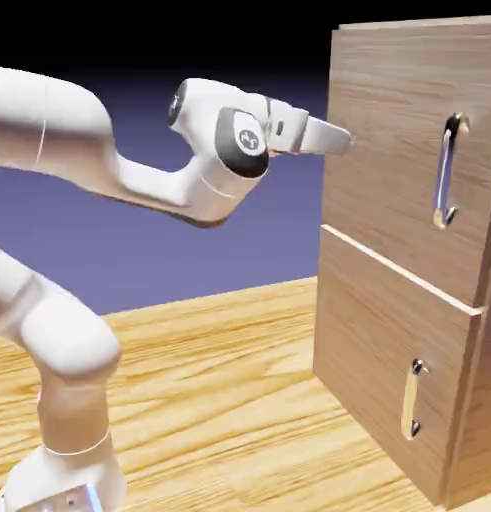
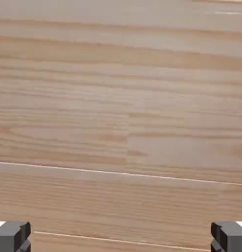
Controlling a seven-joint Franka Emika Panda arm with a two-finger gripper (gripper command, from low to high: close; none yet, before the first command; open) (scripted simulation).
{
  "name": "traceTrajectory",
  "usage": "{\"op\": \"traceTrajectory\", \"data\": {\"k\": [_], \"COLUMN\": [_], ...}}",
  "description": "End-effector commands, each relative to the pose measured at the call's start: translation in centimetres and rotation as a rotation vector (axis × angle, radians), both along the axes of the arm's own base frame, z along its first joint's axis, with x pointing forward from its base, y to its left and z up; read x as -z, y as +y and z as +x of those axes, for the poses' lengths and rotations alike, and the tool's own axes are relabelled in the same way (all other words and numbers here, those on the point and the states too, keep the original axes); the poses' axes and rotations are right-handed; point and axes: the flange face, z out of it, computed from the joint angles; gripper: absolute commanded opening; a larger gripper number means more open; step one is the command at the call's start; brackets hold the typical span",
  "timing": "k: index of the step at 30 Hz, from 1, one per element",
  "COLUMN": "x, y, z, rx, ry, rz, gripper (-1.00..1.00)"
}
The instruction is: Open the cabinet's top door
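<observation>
The cabinet [image 1: 409, 250] stands on the wooden counter [image 1: 219, 400] at the exterior view's right, and everything else is best placed against it. Its top door [image 1: 404, 150] is the larger upper panel, lying flush with the cabinet front and carrying a long curved silver handle [image 1: 447, 170] toward the side of the cabinet away from the arm. Below it sits the shorter lower door [image 1: 389, 370] with a small handle [image 1: 414, 400].

The white arm [image 1: 109, 170] reaches level toward the cabinet, and the jaws [image 1: 334, 140] meet the top door's near edge — well apart from the long handle, high on the panel. In the hand view the jaws stand wide, one grey fingertip [image 2: 12, 236] in each bottom corner (nothing between them), and wood grain [image 2: 121, 98] crossed by two thin pale lines fills the picture.
</observation>
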Motion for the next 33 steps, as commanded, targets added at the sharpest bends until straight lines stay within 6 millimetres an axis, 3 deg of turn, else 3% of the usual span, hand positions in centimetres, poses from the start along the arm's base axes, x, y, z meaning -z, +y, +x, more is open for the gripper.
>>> {"op": "traceTrajectory", "data": {"k": [1, 9, 17, 25, 33], "x": [-0.3, -1.9, -1.9, -0.4, 2.6], "y": [-0.3, -3.3, -7.4, -12.4, -18.2], "z": [-0.1, -1.1, -1.5, -1.2, -0.2], "rx": [-0.002, -0.013, -0.016, -0.007, 0.016], "ry": [-0.015, -0.121, -0.196, -0.238, -0.244], "rz": [0.002, 0.019, 0.037, 0.052, 0.066], "gripper": [0.0, 0.0, 0.0, 0.0, 0.0]}}
